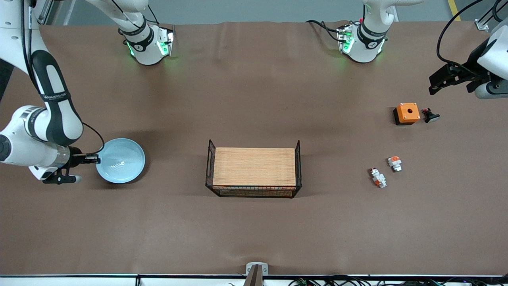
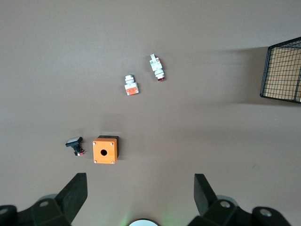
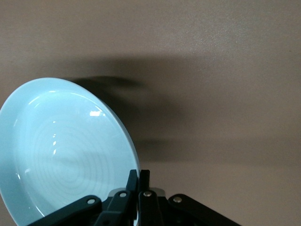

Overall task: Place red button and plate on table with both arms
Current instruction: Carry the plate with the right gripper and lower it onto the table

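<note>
Brown table (image 1: 254,230) carries everything, both arm bases along its edge farthest from the front camera. Black wire rack (image 1: 254,169) with a wooden top sits mid-table. Right arm reaches low at its own end of the table; right gripper (image 1: 96,159) is clamped on the rim of the plate (image 1: 121,160), fingers (image 3: 139,181) pinched together on the edge. Pale blue plate casts a shadow on the table; can't tell if it's touching down. Left gripper (image 1: 438,81) hangs over the left arm's end of the table, jaws spread wide, holding nothing. Near that end: orange box (image 1: 406,113) with 1 hole in its top, black push-button (image 1: 430,116) just beside it. Nearer the front camera, 2 small white-and-orange parts lie close together: squat white piece (image 1: 395,163) and the elongated red button (image 1: 378,177), flat on the table, untouched.
</note>
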### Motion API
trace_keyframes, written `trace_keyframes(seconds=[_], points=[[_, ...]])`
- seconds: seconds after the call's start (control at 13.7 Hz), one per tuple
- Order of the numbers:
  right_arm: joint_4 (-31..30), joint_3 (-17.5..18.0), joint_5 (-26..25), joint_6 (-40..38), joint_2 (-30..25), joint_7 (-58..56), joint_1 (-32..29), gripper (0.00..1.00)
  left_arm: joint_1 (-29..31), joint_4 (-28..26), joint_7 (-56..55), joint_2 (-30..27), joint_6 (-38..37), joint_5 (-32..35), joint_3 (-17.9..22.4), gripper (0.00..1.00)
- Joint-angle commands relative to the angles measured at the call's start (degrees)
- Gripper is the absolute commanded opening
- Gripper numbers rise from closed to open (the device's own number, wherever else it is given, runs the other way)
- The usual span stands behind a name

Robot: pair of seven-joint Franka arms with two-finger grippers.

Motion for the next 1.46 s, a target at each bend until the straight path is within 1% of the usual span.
trace_keyframes(seconds=[0.0,0.07,0.22,0.29,0.37,0.44,0.51,0.66,0.8,1.1,1.24,1.39], points=[[-0.2,1.0,1.2,3.2,2.7,-1.3,-1.7,0.02,0.1,0.0,0.8,-0.4,0.5,0.4,-0.3,1.00],[-0.2,1.0,1.2,3.2,2.8,-1.3,-1.9,0.05,0.1,0.1,0.8,-0.5,0.5,0.4,-0.3,1.00],[-0.1,1.0,1.0,4.7,3.5,-1.4,-1.9,0.07,0.1,0.0,0.7,-0.5,0.4,0.4,-0.3,1.00],[0.0,1.0,0.9,5.3,3.7,-1.4,-2.0,0.13,0.1,-0.1,0.8,-0.5,0.4,0.4,-0.3,1.00],[0.2,1.0,0.9,4.8,3.7,-1.3,-1.9,0.38,0.1,-0.1,0.7,-0.5,0.4,0.4,-0.3,1.00],[0.4,1.0,0.9,4.6,3.6,-1.0,-1.8,0.75,0.1,0.0,0.7,-0.4,0.4,0.4,-0.3,1.00],[0.9,1.0,0.9,4.6,3.2,-0.5,-1.6,1.00,0.1,-0.1,0.7,-0.3,0.4,0.4,-0.3,1.00],[1.9,1.0,0.9,1.8,1.0,2.6,-1.0,1.00,0.1,-0.1,0.7,-0.3,0.4,0.4,-0.3,1.00],[3.5,1.4,0.5,-4.1,-1.8,7.3,0.2,1.00,0.1,-0.1,0.5,-0.3,0.4,0.4,-0.3,1.00],[3.8,1.3,0.2,-10.9,-9.8,13.5,4.5,1.00,0.2,-0.2,0.3,-0.4,0.4,0.3,-0.6,1.00],[3.7,1.3,0.2,-13.1,-13.5,15.1,6.1,1.00,0.2,-0.3,0.3,-0.4,0.4,0.3,-0.6,1.00],[3.7,1.4,0.2,-16.8,-18.3,15.6,7.2,1.00,0.4,-0.5,0.8,-0.6,0.3,0.3,-0.6,1.00]])
